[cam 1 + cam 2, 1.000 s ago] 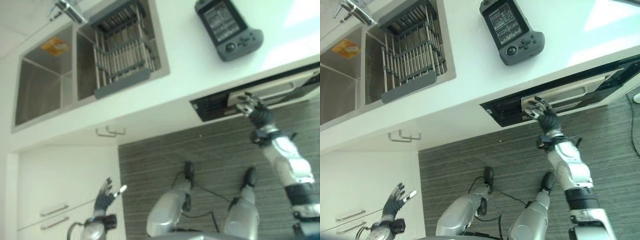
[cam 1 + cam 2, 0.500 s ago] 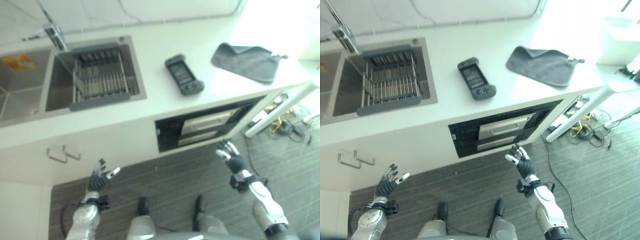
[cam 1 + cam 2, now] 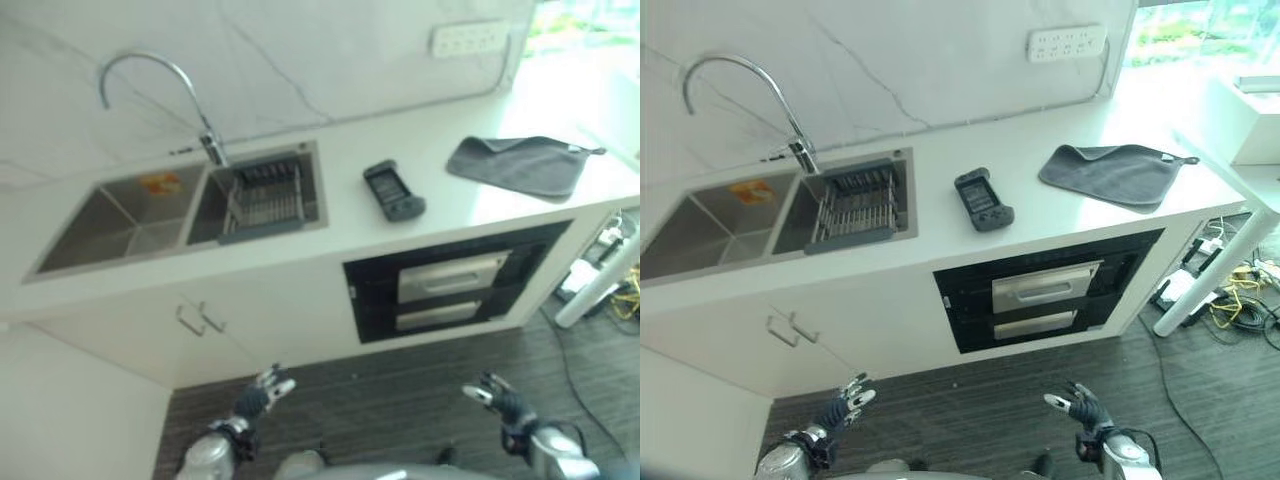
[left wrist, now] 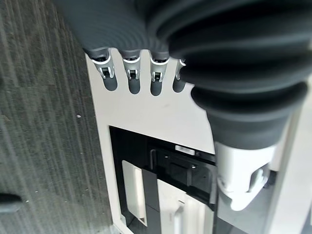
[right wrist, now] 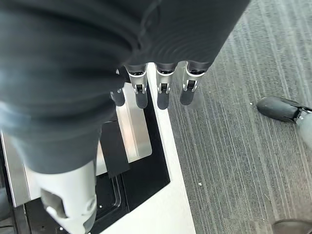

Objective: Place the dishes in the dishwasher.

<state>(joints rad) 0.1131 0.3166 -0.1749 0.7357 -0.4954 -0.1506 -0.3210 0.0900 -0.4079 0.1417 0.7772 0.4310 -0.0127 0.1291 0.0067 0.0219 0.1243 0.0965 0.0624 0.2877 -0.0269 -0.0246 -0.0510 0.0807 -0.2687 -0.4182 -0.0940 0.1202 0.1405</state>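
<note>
The dishwasher [image 3: 1045, 295], a black-framed unit with two steel drawer fronts set under the white countertop [image 3: 1080, 215], is sitting in the middle right of the right eye view with both fronts lying flush and closed. No plates, bowls or cups are showing on the counter. In the upper left, a double sink [image 3: 700, 225] under a curved faucet [image 3: 735, 85] is holding a grey drying rack [image 3: 852, 207] in its right basin; whether any dishes are lying in that rack is too small to tell. An orange patch [image 3: 750, 190] is sitting in the left basin, and what it is cannot be told. A dark handheld controller [image 3: 983, 200] and a grey cloth [image 3: 1118, 173] are lying on the counter to the right of the sink.

This arrangement is fitting two stages equally: the dishes could be lying in the sink rack with the drawers shut, or they could be inside the closed drawers already. The pictures are not settling which.

The left hand [image 3: 845, 400] is hovering at the lower left, over the striped floor [image 3: 980, 400], its fingers spread and relaxed, holding and touching nothing. The right hand [image 3: 1080, 408] is hovering at the lower right, well apart from the dishwasher, its fingers likewise spread and empty.
</note>
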